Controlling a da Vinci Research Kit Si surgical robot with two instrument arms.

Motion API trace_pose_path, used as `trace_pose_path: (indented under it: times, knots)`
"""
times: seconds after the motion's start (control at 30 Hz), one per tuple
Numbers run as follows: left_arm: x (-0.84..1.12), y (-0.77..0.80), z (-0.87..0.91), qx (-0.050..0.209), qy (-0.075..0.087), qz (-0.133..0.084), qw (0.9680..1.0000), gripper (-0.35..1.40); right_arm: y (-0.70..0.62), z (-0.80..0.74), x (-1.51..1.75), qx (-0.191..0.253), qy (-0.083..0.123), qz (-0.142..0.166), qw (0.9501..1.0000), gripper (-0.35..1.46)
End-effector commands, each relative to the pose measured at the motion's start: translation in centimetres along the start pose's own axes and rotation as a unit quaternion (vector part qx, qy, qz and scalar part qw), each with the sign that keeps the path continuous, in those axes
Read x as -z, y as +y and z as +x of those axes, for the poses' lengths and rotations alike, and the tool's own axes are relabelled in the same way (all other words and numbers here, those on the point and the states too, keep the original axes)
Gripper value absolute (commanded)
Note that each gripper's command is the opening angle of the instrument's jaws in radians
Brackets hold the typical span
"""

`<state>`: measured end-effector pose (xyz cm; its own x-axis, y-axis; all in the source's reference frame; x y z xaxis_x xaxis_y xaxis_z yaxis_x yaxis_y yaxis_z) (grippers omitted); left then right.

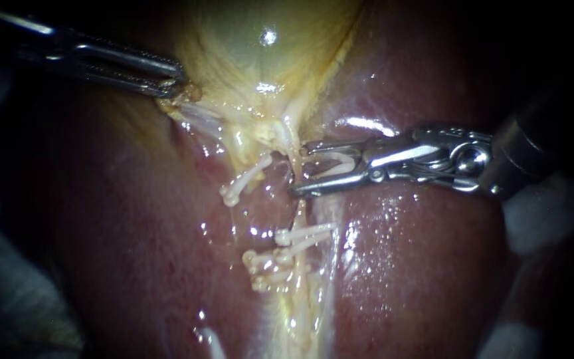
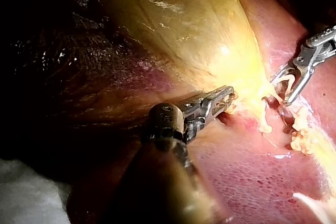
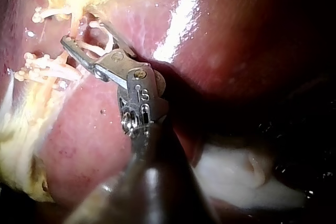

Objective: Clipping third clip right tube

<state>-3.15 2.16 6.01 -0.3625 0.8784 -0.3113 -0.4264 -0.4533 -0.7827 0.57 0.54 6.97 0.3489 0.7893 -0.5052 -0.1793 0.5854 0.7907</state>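
**Right instrument at the right tube, clip sitting in its jaws**

The right instrument (image 1: 298, 169) is closest to the lens. Its jaws are spread wide, with a white loaded clip (image 1: 340, 163) seated against both of them. Their mouth is at the right tube (image 1: 299, 211), just below the gallbladder's neck. Can't tell how deep the tube sits in there.

The liver (image 1: 420, 266) fills most of the view, and the gallbladder (image 1: 254, 46) is the yellow bag. The left wrist view shows the most of its long body. The right wrist view gives the best look at a white pad (image 3: 247, 182) beyond the liver.

Two instruments in all. The left instrument (image 1: 174, 78) has its jaws clamped on the gallbladder's edge.

Clips: a single clip (image 1: 244, 181) on the strand to the left, then a lower cluster (image 1: 287, 249). Those overlap, at least three, so no honest count.
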Motion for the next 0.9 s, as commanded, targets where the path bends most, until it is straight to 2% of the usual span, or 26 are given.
trace_pose_path:
  times: [0.03,0.23,0.5,0.77,0.9]
  knots:
    - [0.0,0.0,0.0,0.0,0.0,0.0,1.0,-0.35,-0.01,0.0,0.0,0.0,-0.001,0.0,1.0,0.5]
    - [0.0,0.0,0.0,0.0,0.0,0.0,1.0,-0.35,-0.09,0.0,-0.06,-0.001,0.012,0.003,0.9999,0.5]
    - [0.0,0.01,0.0,0.0,0.0,0.0,1.0,-0.35,-0.18,0.0,-0.18,-0.001,0.013,0.017,0.9998,0.5]
    - [0.0,0.0,0.0,0.0,0.0,0.0,1.0,-0.35,-0.27,0.01,-0.26,0.001,0.02,0.036,0.9992,0.5]
    - [0.0,0.01,0.0,0.0,0.0,0.0,1.0,-0.35,-0.33,0.02,-0.29,-0.014,0.03,0.055,0.998,0.5]
